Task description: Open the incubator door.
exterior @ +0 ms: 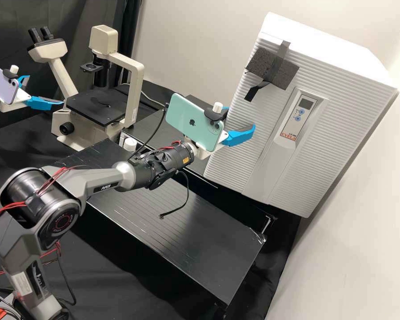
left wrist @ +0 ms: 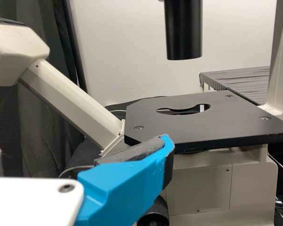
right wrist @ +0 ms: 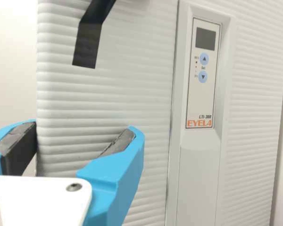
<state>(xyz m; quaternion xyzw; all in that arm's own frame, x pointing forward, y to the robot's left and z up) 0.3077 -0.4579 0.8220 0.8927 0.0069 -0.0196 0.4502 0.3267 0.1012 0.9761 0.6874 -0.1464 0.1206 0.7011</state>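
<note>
In the high view the right gripper (exterior: 241,118) stands open at the lower left part of the white incubator's ribbed door (exterior: 326,146). In the right wrist view, the spread fingertips of that gripper (right wrist: 82,129) lie on either side of the line of the door's vertical edge; one finger overlaps the ribbed front (right wrist: 108,103). Whether they touch it I cannot tell. Beside the microscope, at the far left of the high view, is the open left gripper (exterior: 46,90). One blue finger (left wrist: 125,183) of it shows in the left wrist view, before the microscope stage.
The microscope (exterior: 98,106) with its flat black stage (left wrist: 203,122) stands at the back left. A dark foam pad (exterior: 271,69) is taped to the incubator's upper front, near its control panel (exterior: 298,116). A black ridged platform (exterior: 182,222) lies below the right arm.
</note>
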